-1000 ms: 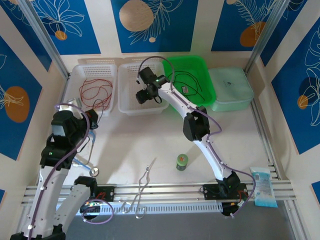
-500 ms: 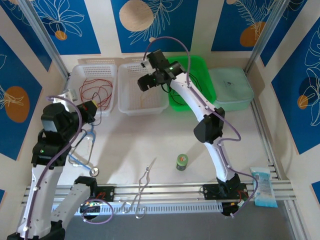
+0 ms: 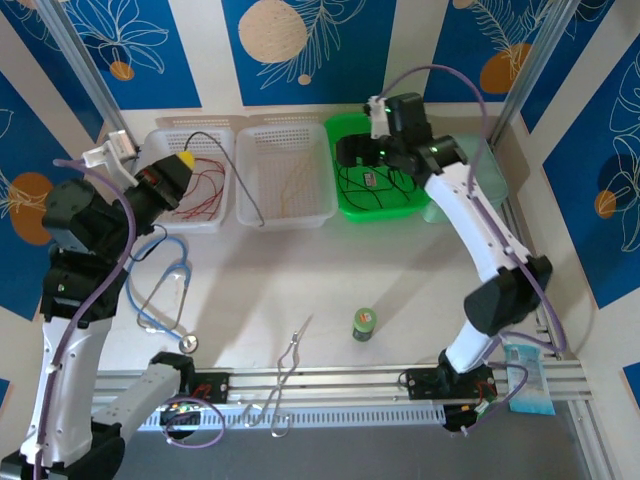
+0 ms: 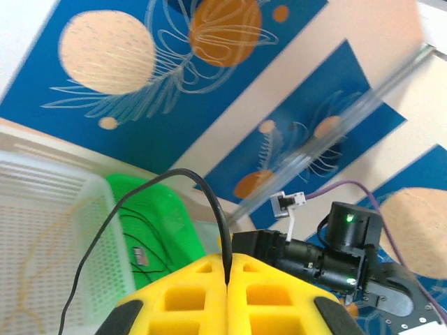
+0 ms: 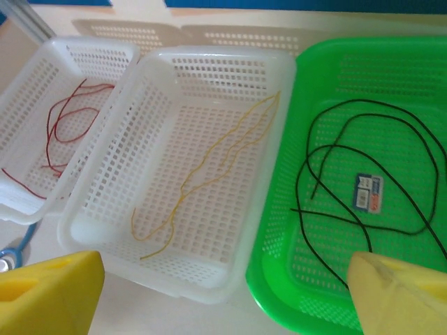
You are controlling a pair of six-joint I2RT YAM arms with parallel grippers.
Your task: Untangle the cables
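**Black strand held up for sorting**

Left wrist: the left gripper clenches a thin black cable between yellow pads, holding it high, probably to part it from the rest.

From above, it arches over the white perforated plastic baskets, clear of the red wires.

Right wrist: the right gripper hangs spread and empty over the green plastic basket, likely the strand's destination.

Overhead and two wrist views
Behind left claw and right claw, the left looks ahead mostly at the patterned wall, the right down onto the baskets.

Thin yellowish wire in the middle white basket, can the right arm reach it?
Probably yes: the open right gripper hovers nearby, and the thin yellowish wire lies uncovered in the white mesh basket.
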